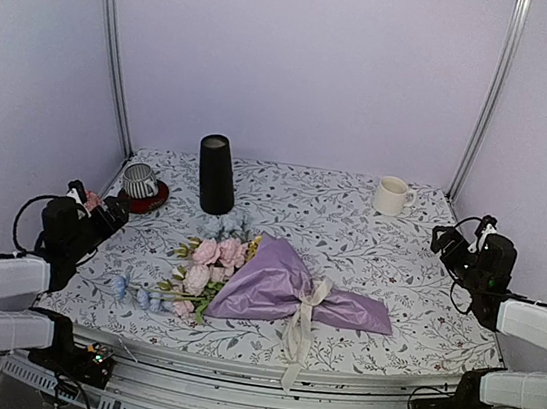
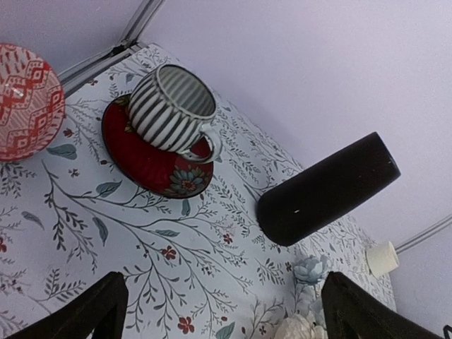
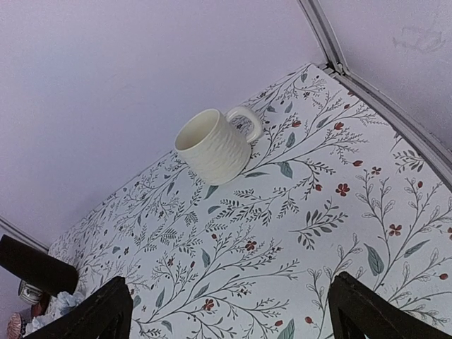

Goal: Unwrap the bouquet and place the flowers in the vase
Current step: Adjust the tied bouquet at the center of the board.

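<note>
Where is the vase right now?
In the top view the vase stands upright at the back left, right of the striped cup, behind the bouquet.

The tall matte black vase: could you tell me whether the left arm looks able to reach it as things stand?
Probably yes: only floral tablecloth lies between the left tool, open, and the vase; the grey striped cup on its red saucer stands aside.

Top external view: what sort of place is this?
Likely a staged robot test booth: plain lilac walls on aluminium posts, two arms bolted at the table edge, props like the bouquet and vase.
</note>
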Robot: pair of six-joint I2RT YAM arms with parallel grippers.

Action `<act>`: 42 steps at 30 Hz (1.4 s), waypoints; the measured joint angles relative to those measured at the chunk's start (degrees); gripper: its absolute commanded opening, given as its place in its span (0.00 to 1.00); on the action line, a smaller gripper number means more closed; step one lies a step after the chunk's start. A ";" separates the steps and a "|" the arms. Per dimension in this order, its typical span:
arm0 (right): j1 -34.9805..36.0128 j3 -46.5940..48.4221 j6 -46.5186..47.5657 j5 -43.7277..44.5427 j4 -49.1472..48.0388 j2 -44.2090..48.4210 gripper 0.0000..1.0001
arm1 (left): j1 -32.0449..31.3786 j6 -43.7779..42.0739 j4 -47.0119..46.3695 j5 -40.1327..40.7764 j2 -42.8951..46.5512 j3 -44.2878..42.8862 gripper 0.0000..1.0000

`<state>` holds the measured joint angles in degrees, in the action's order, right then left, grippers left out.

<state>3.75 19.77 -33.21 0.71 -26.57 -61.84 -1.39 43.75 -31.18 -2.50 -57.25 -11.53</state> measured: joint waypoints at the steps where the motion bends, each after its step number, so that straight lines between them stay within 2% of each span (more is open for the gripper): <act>1: 0.00 0.13 0.00 -0.39 -0.04 -0.52 0.99 | 0.00 0.94 1.20 0.74 0.57 -0.09 0.98; 6: 0.00 0.68 0.22 -3.26 -0.15 -2.86 0.99 | 0.44 3.17 8.28 3.87 3.76 -0.50 0.98; 10: 0.00 1.57 0.66 -5.99 -0.63 -4.15 0.99 | 0.94 2.73 7.45 2.64 5.57 0.44 0.98; 13: 0.00 2.27 1.09 -9.81 -2.14 -5.77 0.99 | 1.09 1.29 4.55 -0.52 5.44 2.01 0.98; 17: 0.11 3.39 1.33 -16.59 -4.66 -9.49 0.99 | 1.07 -1.25 -0.92 -8.55 2.47 2.58 0.98; 20: 1.05 6.40 1.60 -21.92 -5.62 -14.73 1.00 | 0.02 -3.13 -2.54 -13.84 -0.15 1.84 0.98; 25: 4.33 11.39 2.82 -29.07 -6.45 -22.43 0.99 | -10.45 -6.12 2.19 -16.70 0.72 -2.03 0.97; 31: 10.43 15.37 5.03 -33.86 -6.43 -27.39 0.99 | -25.79 -7.06 12.74 -11.91 11.69 -5.40 0.96; 35: 15.08 18.71 7.10 -35.54 -5.90 -30.34 0.99 | -35.28 -3.78 17.53 -8.83 15.65 -5.35 0.91; 40: 18.45 22.47 8.85 -37.13 -4.35 -34.10 0.98 | -50.21 0.50 21.11 -2.97 12.72 -5.90 0.87; 41: 18.71 22.84 8.98 -37.33 -3.98 -34.60 0.98 | -52.35 1.29 22.53 -0.70 10.78 -6.99 0.83; 42: 18.93 23.12 9.14 -37.35 -3.69 -35.08 0.98 | -57.68 2.12 23.71 1.25 8.35 -8.35 0.78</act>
<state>22.68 42.89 -24.08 -36.64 -30.26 -96.92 -59.07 45.87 -7.46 -1.26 -48.90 -19.88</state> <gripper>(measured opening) 0.986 0.877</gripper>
